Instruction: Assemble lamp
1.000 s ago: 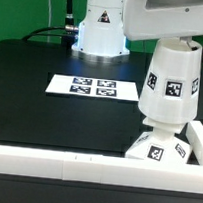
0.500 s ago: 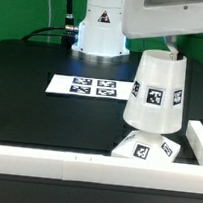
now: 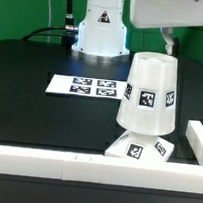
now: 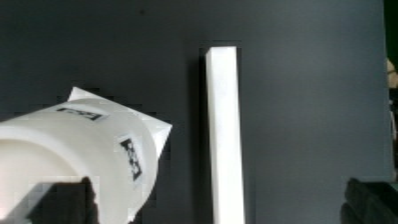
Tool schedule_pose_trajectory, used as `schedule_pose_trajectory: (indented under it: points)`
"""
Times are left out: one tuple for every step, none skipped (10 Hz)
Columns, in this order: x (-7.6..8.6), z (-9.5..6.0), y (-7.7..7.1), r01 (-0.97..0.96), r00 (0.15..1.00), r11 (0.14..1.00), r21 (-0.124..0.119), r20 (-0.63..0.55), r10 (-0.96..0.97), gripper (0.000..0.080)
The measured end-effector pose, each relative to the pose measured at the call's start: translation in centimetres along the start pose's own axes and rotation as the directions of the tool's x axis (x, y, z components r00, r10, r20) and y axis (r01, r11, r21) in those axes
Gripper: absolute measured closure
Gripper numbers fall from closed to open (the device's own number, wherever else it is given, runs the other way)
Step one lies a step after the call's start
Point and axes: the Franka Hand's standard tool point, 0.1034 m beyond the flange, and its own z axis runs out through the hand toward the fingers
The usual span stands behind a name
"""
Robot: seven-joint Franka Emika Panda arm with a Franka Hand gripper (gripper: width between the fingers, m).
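Note:
The white tapered lamp shade (image 3: 148,94) stands wide end down, slightly tilted, over the flat square base (image 3: 140,147) near the exterior view's right. Both show black-and-white tags. The bulb is hidden. The arm is raised above and to the right of the shade, and one dark finger (image 3: 171,42) hangs just above the shade's top. In the wrist view my gripper (image 4: 217,196) is open, its two dark fingers far apart at the frame's edge. The shade (image 4: 71,160) lies beside one finger, not between the jaws. A corner of the base (image 4: 111,112) pokes out beyond it.
The marker board (image 3: 89,86) lies on the black table behind the lamp. A white rail runs along the front (image 3: 73,165) and up the exterior view's right (image 3: 198,139); it also shows in the wrist view (image 4: 219,120). The robot's pedestal (image 3: 101,34) stands at the back.
The shade and base have shifted toward the exterior view's left. The arm has lifted off the shade's top and no longer covers it.

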Motion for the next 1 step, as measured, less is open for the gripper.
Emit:
schedule_pose_trajectory:
  points:
    - [0.05, -0.01, 0.12, -0.001, 1.000, 1.000, 0.002, -0.001, 0.001, 0.0100]
